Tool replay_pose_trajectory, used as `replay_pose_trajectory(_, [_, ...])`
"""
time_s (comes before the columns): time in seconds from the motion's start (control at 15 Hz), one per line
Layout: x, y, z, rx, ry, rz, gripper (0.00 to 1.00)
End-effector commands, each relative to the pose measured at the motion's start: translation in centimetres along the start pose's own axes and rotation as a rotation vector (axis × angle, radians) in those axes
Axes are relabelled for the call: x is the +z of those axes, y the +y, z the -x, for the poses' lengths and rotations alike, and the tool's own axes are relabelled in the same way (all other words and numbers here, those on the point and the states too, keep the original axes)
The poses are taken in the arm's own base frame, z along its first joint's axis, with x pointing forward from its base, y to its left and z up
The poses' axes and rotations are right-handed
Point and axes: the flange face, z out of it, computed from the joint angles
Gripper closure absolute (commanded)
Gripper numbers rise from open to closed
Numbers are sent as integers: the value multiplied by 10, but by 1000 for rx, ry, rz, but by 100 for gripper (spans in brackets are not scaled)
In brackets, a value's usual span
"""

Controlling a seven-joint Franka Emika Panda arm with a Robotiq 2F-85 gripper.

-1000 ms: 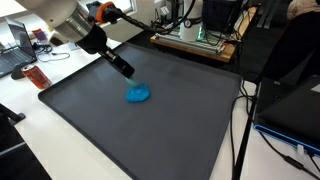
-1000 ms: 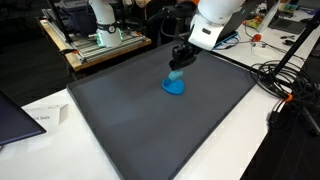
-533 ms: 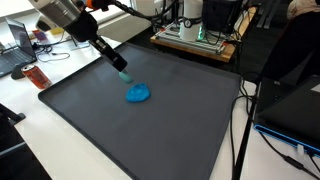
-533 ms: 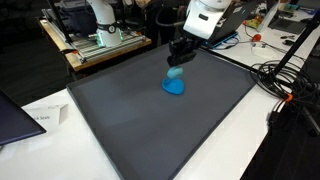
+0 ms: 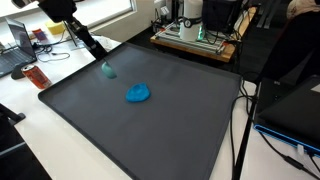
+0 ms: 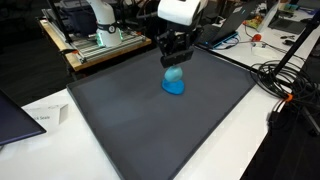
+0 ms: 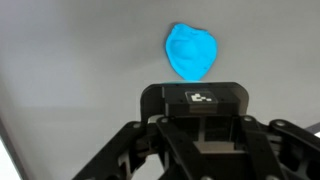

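Note:
A bright blue soft lump (image 5: 138, 95) lies on the dark grey mat (image 5: 150, 140). It also shows in both other views, on the mat (image 6: 174, 87) and ahead of the wrist camera (image 7: 192, 52). My gripper (image 5: 103, 64) is raised above the mat, up and away from the lump. A small pale teal piece (image 5: 107, 70) sits at its fingertips and travels with it. In an exterior view the gripper (image 6: 175, 65) hangs just over the lump, with the pale piece (image 6: 175, 74) under it. The wrist view shows the gripper, the blue lump and the mat.
A red can (image 5: 37, 77) and a laptop (image 5: 15, 45) stand beyond the mat's edge. A wooden platform with equipment (image 5: 195, 40) is behind it. Cables (image 6: 285, 80) lie beside the mat. A dark laptop (image 6: 12, 120) and a paper (image 6: 48, 117) lie near its corner.
The arm has lifted and drawn back from the blue lump, carrying the pale piece with it. The blue lump has not moved.

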Motion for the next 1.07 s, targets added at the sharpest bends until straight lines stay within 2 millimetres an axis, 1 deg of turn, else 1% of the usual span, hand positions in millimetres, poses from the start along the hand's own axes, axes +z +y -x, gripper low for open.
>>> replay_pose_trajectory(0.0, [-5, 11, 7, -24, 7, -69, 78])
replay_pose_trajectory(0.47, [13, 24, 1, -50, -17, -155, 78])
replay_pose_trajectory(1.0, [31, 49, -10, -74, -3, -302, 78])
